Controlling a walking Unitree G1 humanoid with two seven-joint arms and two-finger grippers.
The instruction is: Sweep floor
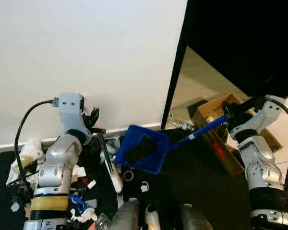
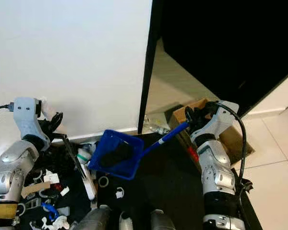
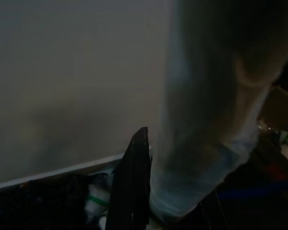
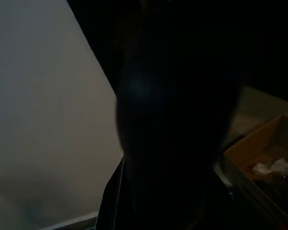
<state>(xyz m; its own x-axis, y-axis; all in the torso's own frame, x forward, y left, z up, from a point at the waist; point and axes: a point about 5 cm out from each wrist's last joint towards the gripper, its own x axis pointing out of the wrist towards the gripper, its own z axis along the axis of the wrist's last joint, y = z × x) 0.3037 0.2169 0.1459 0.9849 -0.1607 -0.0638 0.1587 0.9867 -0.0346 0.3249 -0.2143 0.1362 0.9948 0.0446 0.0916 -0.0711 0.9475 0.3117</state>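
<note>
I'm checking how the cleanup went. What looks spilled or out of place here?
Litter is strewn over the dark floor along the white wall on the robot's left: paper scraps, wrappers, small rings. The right gripper holds a blue dustpan resting on the floor, something dark inside.

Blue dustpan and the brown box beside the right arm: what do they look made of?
The dustpan looks like moulded plastic: uniform saturated blue, thin rigid walls, slight sheen. Its handle could be plastic or painted metal. The box looks like matte corrugated cardboard, with brown open flaps.
</note>
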